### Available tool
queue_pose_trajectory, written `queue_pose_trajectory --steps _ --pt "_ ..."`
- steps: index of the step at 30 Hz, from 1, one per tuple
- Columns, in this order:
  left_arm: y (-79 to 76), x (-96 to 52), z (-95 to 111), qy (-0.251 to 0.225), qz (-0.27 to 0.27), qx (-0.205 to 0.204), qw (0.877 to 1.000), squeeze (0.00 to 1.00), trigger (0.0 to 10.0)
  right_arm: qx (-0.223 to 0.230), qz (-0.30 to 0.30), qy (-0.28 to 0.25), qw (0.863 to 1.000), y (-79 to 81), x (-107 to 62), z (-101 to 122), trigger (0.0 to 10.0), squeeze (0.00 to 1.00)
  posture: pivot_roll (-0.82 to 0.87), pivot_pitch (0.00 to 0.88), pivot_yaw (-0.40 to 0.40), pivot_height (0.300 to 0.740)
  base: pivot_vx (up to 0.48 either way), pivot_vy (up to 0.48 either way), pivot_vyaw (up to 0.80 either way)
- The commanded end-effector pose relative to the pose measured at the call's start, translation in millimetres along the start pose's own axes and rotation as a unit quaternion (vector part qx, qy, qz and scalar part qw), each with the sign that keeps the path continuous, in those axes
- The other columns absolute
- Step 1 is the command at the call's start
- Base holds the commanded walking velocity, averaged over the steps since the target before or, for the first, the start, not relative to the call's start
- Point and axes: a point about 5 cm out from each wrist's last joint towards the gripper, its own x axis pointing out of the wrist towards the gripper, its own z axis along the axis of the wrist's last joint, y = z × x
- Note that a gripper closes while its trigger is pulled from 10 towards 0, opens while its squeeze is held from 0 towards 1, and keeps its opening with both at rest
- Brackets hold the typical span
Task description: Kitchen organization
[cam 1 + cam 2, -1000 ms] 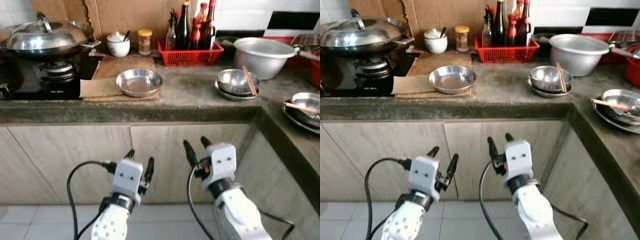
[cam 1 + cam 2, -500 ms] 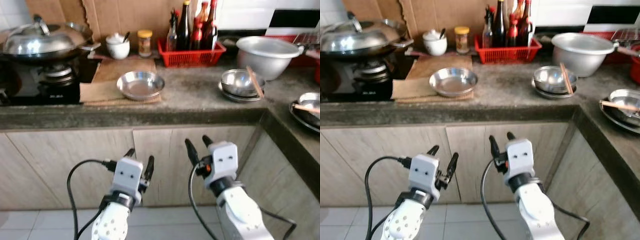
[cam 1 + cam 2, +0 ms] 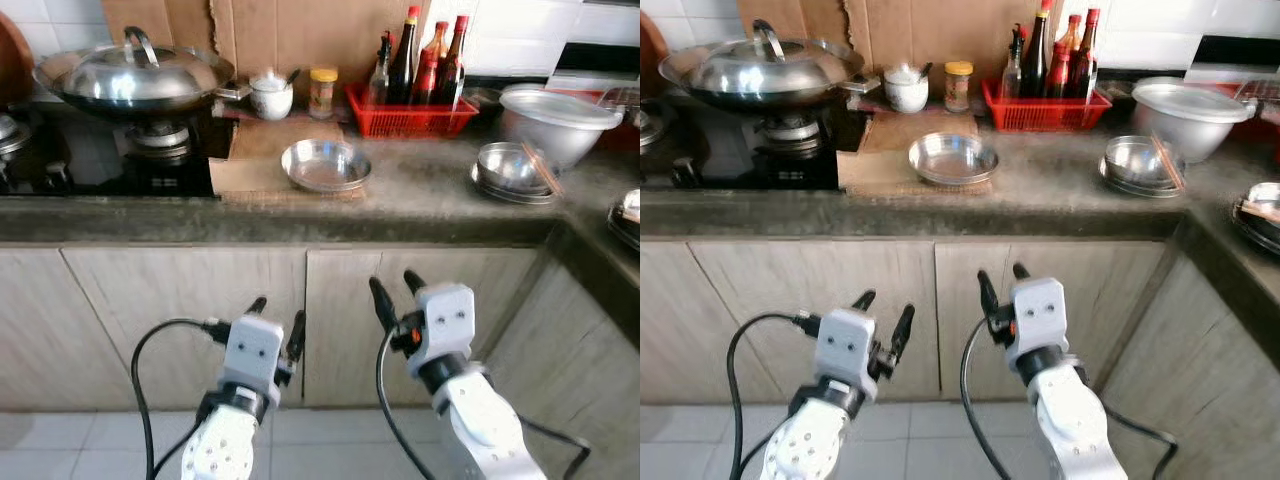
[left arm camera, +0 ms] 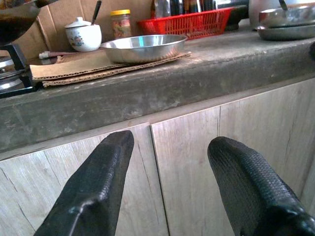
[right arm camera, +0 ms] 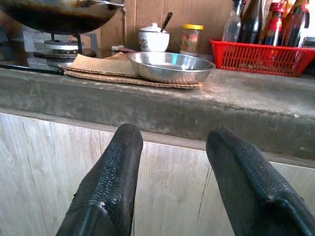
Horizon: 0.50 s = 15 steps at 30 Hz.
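While both arms are held low in front of the pale wooden cabinet doors, the grey concrete counter runs across the scene above them. At the far left of the counter stands a black gas stove, and on it sits a wide dark wok covered by a shiny steel lid. To the right of the stove lies a flat piece of brown cardboard, and a shallow round steel dish rests on its right part. Behind the cardboard, against the back wall, are a small white ceramic jar with a lid and, just beside it, a small glass jar with a yellow cap. Further right is a red plastic basket that holds several dark sauce bottles standing upright. Near the right end a small steel bowl with chopsticks across it sits on a plate, and a large grey metal bowl stands behind it. The counter then turns toward the near side on the right.

Below the counter edge, the left gripper points at the cabinet, its two black fingers apart and holding nothing. The right gripper is just to its right, a little higher, and its fingers are also spread with nothing between them.
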Motion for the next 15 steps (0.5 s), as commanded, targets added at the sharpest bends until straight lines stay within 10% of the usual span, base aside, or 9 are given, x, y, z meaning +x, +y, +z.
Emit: queue_pose_trajectory --steps 1,15 --pt "-2.5 0.4 1.9 -0.004 -0.002 0.001 1.000 0.00 10.0 0.002 -0.002 -0.003 1.000 -2.0 0.5 2.3 10.0 0.00 0.15 0.066 -0.024 0.740 0.000 0.000 0.00" --pt "-2.0 4.7 10.2 -0.025 -0.004 0.008 1.000 0.00 10.0 -0.006 -0.001 -0.019 1.000 -6.7 8.6 8.6 10.0 0.00 0.15 0.041 -0.024 0.740 0.295 0.000 0.00"
